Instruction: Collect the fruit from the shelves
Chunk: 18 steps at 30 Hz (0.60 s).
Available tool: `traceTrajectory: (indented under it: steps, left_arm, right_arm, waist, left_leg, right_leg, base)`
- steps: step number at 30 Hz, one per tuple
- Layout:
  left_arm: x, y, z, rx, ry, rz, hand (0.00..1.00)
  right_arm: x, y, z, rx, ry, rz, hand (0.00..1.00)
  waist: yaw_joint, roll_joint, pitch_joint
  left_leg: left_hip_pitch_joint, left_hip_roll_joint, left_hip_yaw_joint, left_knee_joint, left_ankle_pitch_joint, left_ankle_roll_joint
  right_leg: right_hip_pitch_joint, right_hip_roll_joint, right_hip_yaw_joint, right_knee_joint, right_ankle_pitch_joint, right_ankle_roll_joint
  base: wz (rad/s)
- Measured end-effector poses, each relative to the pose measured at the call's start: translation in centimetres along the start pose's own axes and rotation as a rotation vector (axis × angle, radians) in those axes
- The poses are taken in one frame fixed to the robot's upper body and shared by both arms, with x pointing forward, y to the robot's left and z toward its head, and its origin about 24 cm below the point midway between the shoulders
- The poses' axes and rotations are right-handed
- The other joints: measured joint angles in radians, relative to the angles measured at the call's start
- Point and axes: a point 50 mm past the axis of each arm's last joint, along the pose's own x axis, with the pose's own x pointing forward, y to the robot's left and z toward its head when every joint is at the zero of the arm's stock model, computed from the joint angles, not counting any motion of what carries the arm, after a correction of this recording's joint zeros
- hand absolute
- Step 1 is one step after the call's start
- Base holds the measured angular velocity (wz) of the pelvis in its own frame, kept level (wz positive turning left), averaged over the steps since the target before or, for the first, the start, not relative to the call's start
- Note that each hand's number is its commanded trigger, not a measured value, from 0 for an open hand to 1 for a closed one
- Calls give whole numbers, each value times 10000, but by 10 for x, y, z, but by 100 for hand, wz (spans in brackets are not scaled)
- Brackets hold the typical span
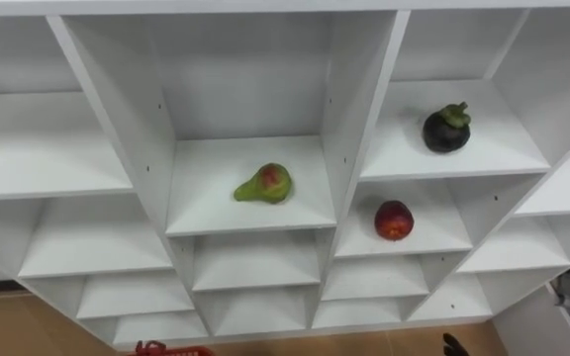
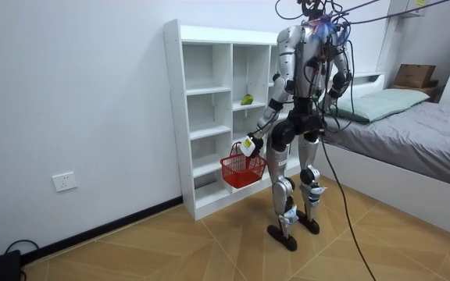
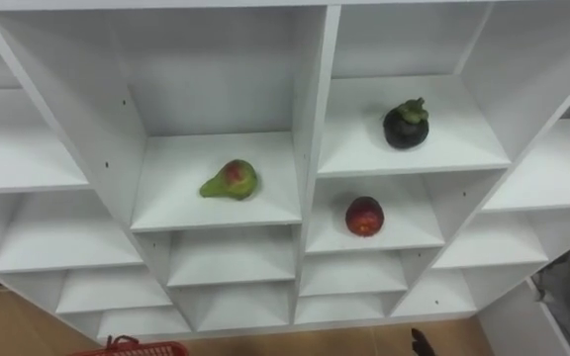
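Stands at the white closet, facing its compartments, upright on the wooden floor in the room view. Low on the left, holds a red basket off the floor in the left hand, fingers curled round the handle, with the basket's rim peeking in at the bottom edge of the eye views. Further right, in the middle column: a green pear with a red blush, lying on its side, well above and apart from that hand. Right again: a red apple in the right column's lower compartment and, one level up, a dark mangosteen with its green cap upward. All three untouched, well apart from either hand. At the lower edge, right of centre: a dark tip of the right hand; open or closed, cannot tell.
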Motion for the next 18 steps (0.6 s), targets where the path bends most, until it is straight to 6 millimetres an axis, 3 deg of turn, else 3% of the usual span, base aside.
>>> traceTrajectory:
  steps: [9,18]
  left_arm:
    - [-2,-1,-4,-3,101,-87,100]
    - [-1,-4,2,27,-115,-252,100]
  right_arm:
    - [-9,-5,30,6,-1675,-852,0]
    - [-14,-8,56,280,-2909,-1735,0]
  waist:
    - [-40,125,13]
    - [-78,325,-27]
  left_leg:
    - [-21,21,131,-4,-5,-4]
    - [-2,39,358,3,-3,-3]
  right_leg:
    - [-185,10,49,158,2,-2]
    - [-311,39,292,166,35,-3]
  base:
    - [-3]
    - [-8]
